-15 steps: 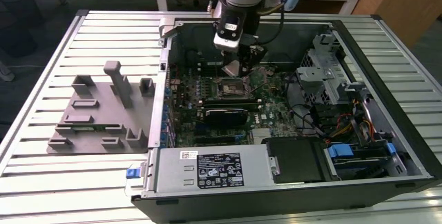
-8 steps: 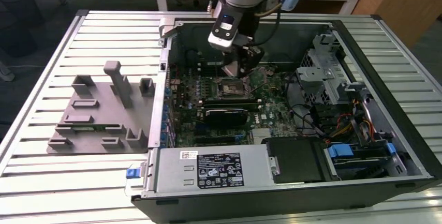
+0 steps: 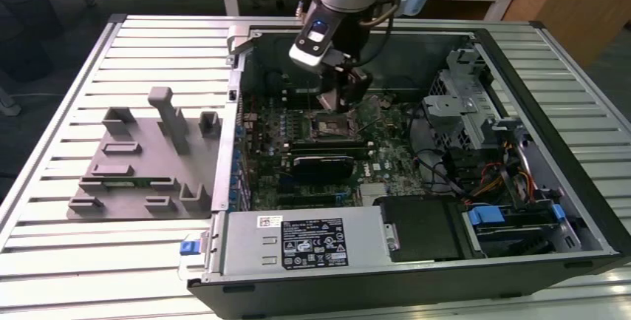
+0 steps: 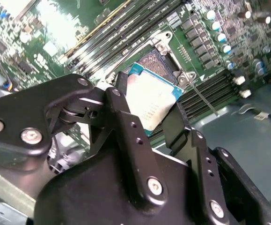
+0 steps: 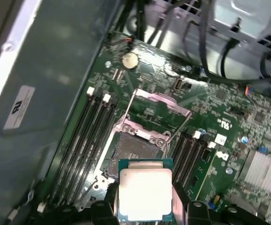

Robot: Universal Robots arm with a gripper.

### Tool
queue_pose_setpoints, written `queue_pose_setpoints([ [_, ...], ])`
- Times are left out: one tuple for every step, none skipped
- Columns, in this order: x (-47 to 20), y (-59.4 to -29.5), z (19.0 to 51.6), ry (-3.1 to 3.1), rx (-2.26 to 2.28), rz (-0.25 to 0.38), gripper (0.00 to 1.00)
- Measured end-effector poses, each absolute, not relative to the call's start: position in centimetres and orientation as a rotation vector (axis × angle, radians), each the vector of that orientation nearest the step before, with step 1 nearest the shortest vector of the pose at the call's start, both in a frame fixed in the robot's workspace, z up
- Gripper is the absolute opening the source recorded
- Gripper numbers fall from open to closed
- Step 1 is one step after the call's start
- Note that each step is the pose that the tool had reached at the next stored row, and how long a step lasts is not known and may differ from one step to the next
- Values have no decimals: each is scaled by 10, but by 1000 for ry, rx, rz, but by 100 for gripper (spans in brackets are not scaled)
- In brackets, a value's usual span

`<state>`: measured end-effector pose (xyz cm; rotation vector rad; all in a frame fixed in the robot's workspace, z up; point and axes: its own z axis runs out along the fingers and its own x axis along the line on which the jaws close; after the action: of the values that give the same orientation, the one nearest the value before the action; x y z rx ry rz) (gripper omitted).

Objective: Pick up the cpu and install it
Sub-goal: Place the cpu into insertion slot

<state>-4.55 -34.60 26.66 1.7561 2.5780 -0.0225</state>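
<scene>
The cpu (image 5: pixel 144 193), a flat square chip with a silvery top plate and a thin blue-green rim, is clamped between my gripper's (image 5: pixel 144 202) two black fingers. It hangs a little above the open socket (image 5: pixel 131 151) on the green motherboard (image 5: pixel 229 101), offset slightly to one side of it. The socket's metal load plate (image 5: pixel 159 104) is flipped up and open. In the second wrist view the cpu (image 4: pixel 153 99) sits tilted between the fingers (image 4: pixel 126 124), with the socket frame (image 4: pixel 165 51) just beyond it. In the exterior view my gripper (image 3: pixel 340 100) reaches down into the open computer case over the socket (image 3: pixel 330 124).
A grey plastic holder tray (image 3: pixel 148 159) lies on the slatted table at the exterior view's left. Inside the case are a black block (image 3: pixel 321 160) near the socket, memory slots (image 5: pixel 86 136), the power supply (image 3: pixel 301 240), a drive cage (image 3: pixel 473 102) and loose cables (image 3: pixel 493 179).
</scene>
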Motion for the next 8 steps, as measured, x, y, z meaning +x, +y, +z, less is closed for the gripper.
queue_pose_setpoints([
  [-46,-346,266,2563,1779,-23,54],
  [-46,-346,266,2546,1803,-23,54],
  [-46,-346,266,2530,1825,-23,54],
  [-46,-346,266,2514,1848,-24,54],
  [-46,-346,265,2496,1872,-24,54],
  [-46,-346,265,2479,1895,-24,54],
  [-46,-346,265,2462,1917,-25,54],
  [-46,-346,265,2445,1939,-25,54],
])
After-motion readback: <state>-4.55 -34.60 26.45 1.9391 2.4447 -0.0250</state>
